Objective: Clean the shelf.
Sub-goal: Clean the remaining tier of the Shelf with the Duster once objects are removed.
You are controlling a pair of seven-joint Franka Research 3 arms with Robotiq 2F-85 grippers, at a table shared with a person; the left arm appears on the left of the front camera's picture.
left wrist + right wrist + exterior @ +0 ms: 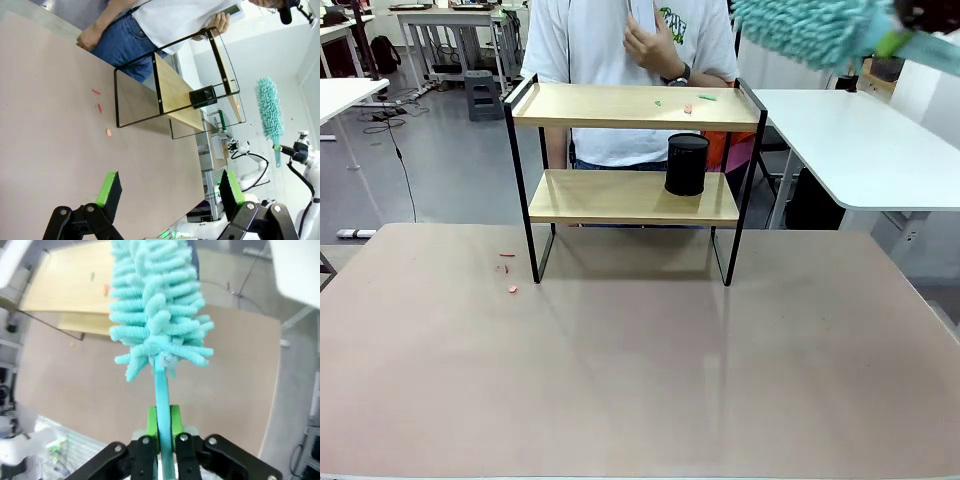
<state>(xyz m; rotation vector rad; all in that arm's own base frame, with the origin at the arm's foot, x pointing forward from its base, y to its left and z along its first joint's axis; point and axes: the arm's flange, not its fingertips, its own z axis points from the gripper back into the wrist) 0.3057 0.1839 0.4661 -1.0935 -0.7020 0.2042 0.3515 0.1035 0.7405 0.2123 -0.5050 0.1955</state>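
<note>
The shelf (632,108) stands at the far middle of the table, with small red and green scraps (688,107) on its top board. On the lower board sits a black cylinder (686,165). High above the shelf's right end, my right gripper (161,432) is shut on the handle of a teal fluffy duster (157,305), whose head (808,32) hangs in the air. The right wrist view looks down on the top board (65,285). My left gripper (170,187) is open and empty, well back from the shelf (175,90) over the table.
A person stands right behind the shelf with a hand (655,45) raised at chest height. Red scraps (512,289) lie on the mauve table (640,380) by the shelf's left leg. A white table (865,140) stands at the right.
</note>
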